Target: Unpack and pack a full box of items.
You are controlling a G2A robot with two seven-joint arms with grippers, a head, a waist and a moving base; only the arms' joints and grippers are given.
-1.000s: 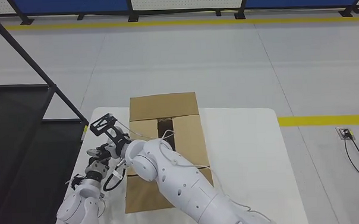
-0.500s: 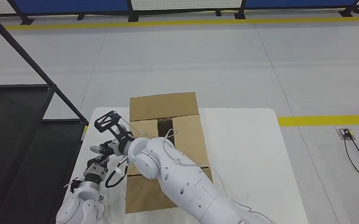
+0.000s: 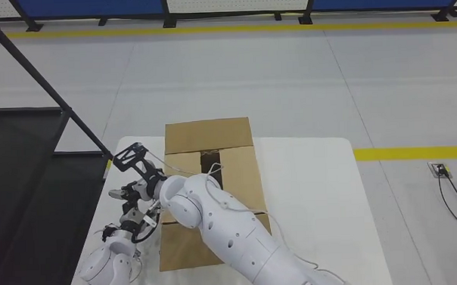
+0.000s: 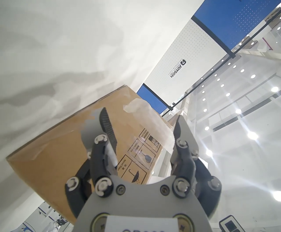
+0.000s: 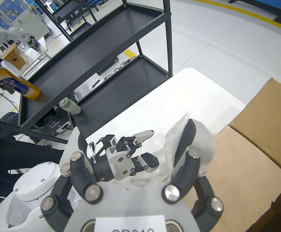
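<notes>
Clerk: Box (image 3: 241,172), cardboard, one. Sits mid-worktop (image 3: 314,207), long axis 12 to 6, far flap folded out at 12, dark slit between the top flaps.

Checker: Claws?

Clerk: Right claw (image 5: 135,128), spread wide, off the box's 9 o'clock side; its arm lies across the lid. White crumpled sheet (image 5: 175,131) against one finger; gripped or not, cannot tell. Left claw (image 5: 151,148), spread, nothing in it, also at 9 o'clock, low over the worktop, nose toward the box's side wall (image 4: 54,158).

Checker: Bearing for the coming move?

Clerk: Box at 3 o'clock from both claws. Left claw is probably the nearer to the wall. The seam of the flaps lies beyond, under the right arm.

Checker: Obstructions?

Clerk: Right forearm over the lid, chiefly. The two claws are also close together. Black rack (image 3: 32,149) at 9 o'clock, off the worktop, apart.
</notes>
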